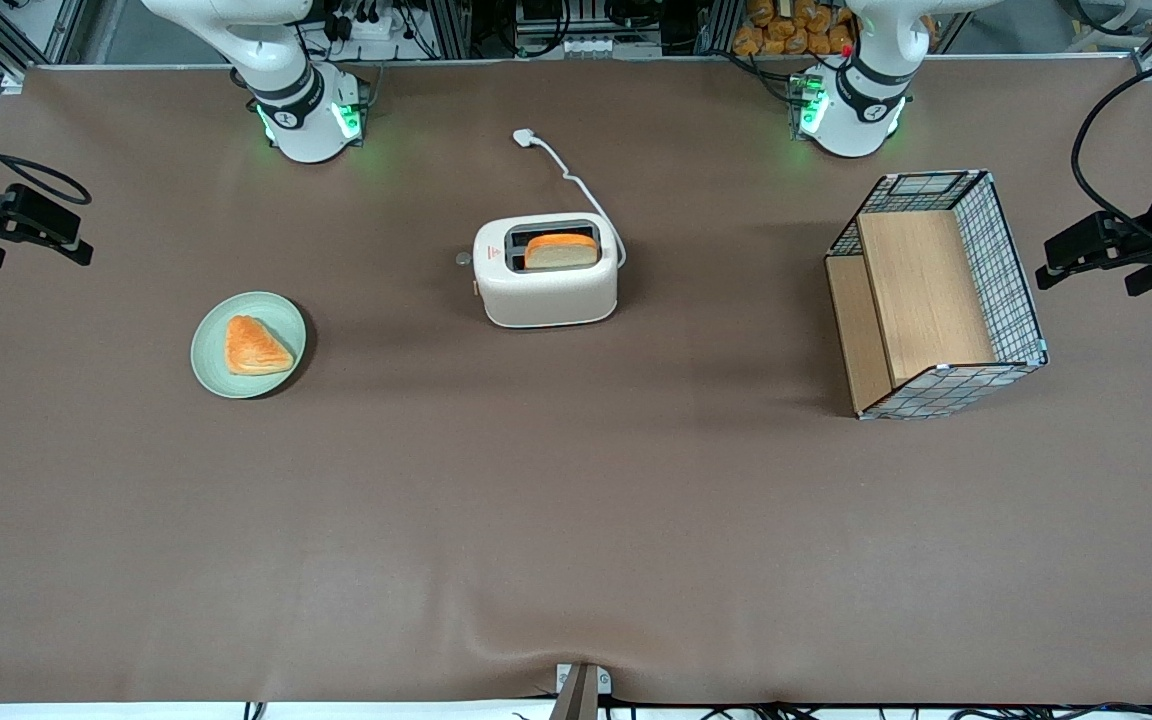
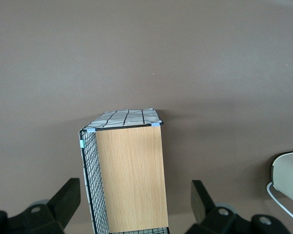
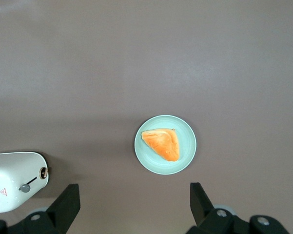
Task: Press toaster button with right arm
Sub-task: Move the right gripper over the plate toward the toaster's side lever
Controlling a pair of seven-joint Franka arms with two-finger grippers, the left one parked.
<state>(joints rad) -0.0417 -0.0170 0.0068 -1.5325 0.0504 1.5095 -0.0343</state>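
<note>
The toaster stands mid-table with bread inside; its button faces the working arm's end. The gripper hangs high above the plate, fingers apparently spread

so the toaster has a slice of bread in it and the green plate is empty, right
Not quite. The toaster does hold a slice of bread, but the green plate carries a triangular pastry, as the right wrist view shows. The gripper hangs open above the table beside it.

Brown mat covers the table (slightly rippled); perhaps cluttered aluminium framing above.
</note>
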